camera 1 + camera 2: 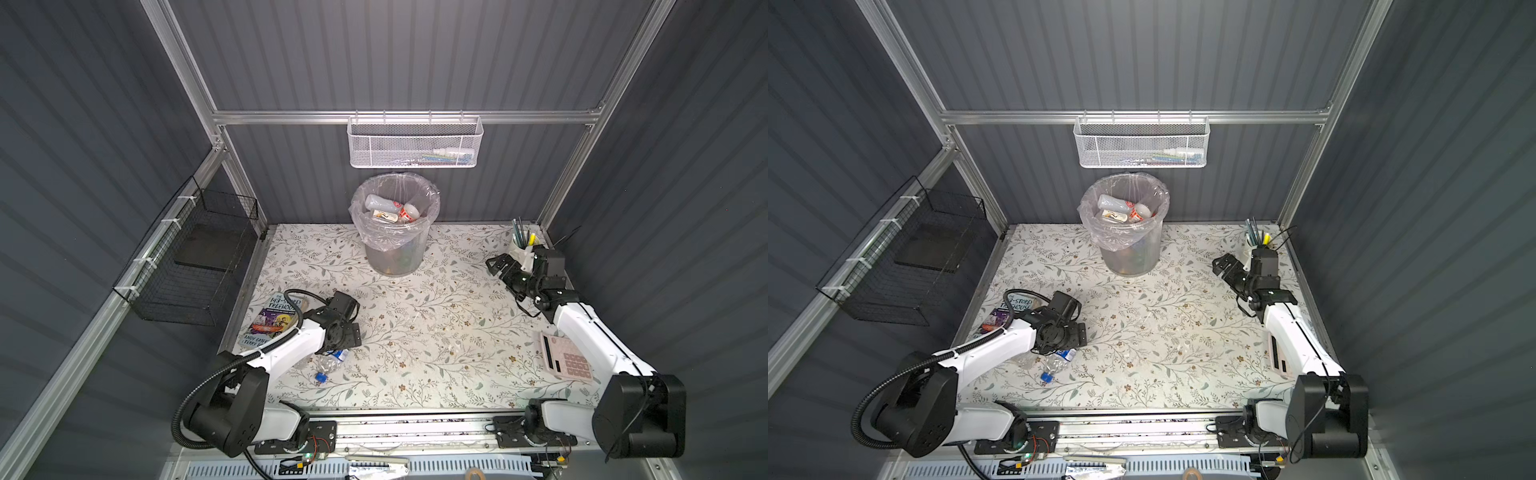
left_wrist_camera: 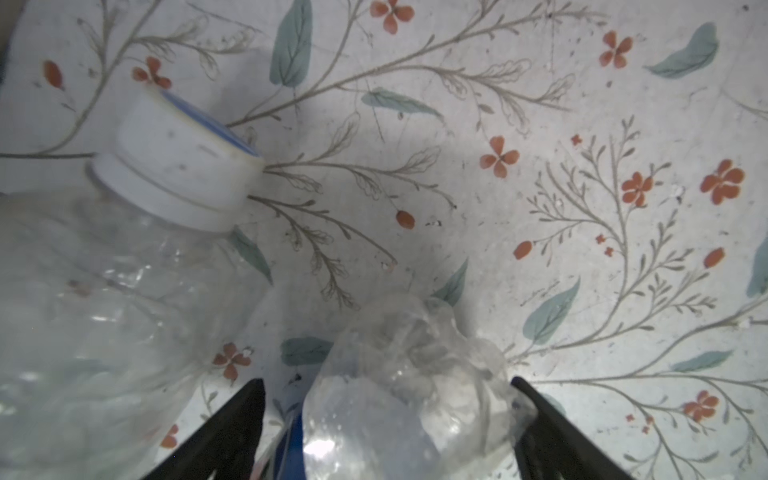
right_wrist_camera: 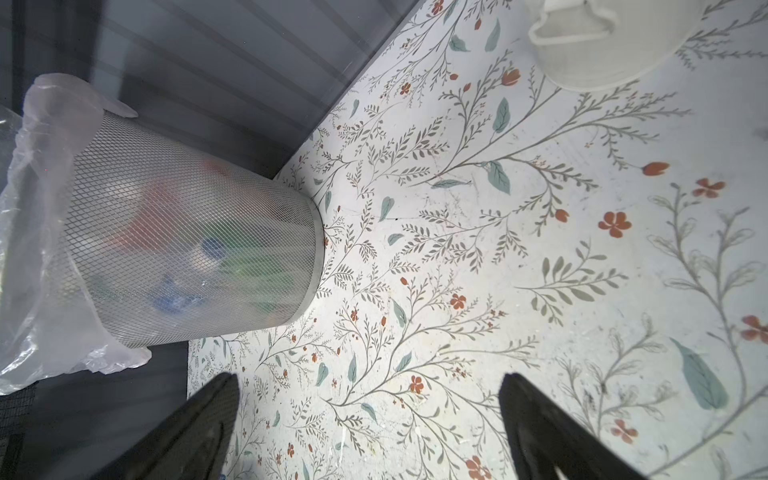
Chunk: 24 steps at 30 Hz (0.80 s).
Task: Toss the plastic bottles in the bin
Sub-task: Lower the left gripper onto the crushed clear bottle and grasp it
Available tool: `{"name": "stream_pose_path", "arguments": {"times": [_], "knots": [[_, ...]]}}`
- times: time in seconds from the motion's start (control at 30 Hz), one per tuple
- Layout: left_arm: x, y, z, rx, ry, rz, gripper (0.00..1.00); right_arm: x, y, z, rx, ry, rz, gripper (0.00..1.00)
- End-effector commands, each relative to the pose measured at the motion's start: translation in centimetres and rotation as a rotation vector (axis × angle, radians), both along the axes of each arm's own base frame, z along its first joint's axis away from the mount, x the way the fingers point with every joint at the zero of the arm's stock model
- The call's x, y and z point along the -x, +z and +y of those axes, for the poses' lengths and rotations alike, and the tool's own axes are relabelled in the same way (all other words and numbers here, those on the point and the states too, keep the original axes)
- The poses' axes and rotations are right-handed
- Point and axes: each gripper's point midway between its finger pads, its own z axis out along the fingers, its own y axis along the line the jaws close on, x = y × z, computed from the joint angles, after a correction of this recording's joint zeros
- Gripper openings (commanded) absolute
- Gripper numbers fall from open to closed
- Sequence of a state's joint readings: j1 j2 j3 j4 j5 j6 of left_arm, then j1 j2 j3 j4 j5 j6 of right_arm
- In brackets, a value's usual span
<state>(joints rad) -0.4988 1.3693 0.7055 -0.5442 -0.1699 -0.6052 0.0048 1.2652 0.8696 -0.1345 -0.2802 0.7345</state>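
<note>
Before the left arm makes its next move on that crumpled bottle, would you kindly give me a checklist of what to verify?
1. The crumpled bottle sits between the fingers of the left gripper: ok.
2. Grip closed on it: not ok; the jaws look open, with a gap on one side.
3. The white-capped bottle lies outside the fingers: ok, though close beside.
4. Room in the bin: ok; the discarded bottles lie below its rim.
5. The right gripper is out of the way: ok; open and empty, near the pen cup.
</note>
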Motion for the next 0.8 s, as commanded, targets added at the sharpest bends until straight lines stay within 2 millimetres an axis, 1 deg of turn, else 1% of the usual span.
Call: {"name": "stream_pose_path", "arguments": {"times": [0.0, 0.13, 0.23, 0.33, 0.4, 0.43, 0.63, 0.7, 0.77], "knots": [[0.9, -1.2, -0.5, 0.026, -0.027, 0.042, 0.89, 0.3, -0.1, -0.2, 0.003, -0.013, -0.002, 0.99], [1.1, -1.6, -0.8, 0.042, -0.027, 0.05, 0.83, 0.4, -0.4, -0.2, 0.002, -0.014, 0.004, 0.99], [0.9, -1.6, -1.1, 0.057, -0.03, 0.044, 0.76, 0.5, -0.6, -0.2, 0.001, -0.016, 0.008, 0.99], [0.5, -1.2, -1.4, 0.07, -0.029, 0.026, 0.65, 0.6, -0.6, -0.4, 0.0, -0.021, 0.007, 0.99], [-0.1, -0.5, -1.6, 0.085, -0.026, -0.001, 0.58, 0.6, -0.6, -0.4, 0.0, -0.021, 0.006, 0.99], [-0.4, -0.1, -1.8, 0.097, -0.021, -0.022, 0.55, 0.6, -0.5, -0.4, 0.001, -0.023, 0.005, 0.99], [-2.4, 3.4, -2.4, 0.156, 0.006, -0.16, 0.5, 0.8, -0.5, -1.0, 0.004, -0.037, 0.001, 0.99], [-3.3, 5.3, -2.5, 0.17, 0.016, -0.224, 0.49, 0.8, -0.5, -1.1, 0.004, -0.04, 0.0, 0.99], [-4.7, 8.4, -2.5, 0.183, 0.027, -0.324, 0.48, 0.9, -0.5, -1.4, 0.005, -0.046, -0.002, 0.99]]}}
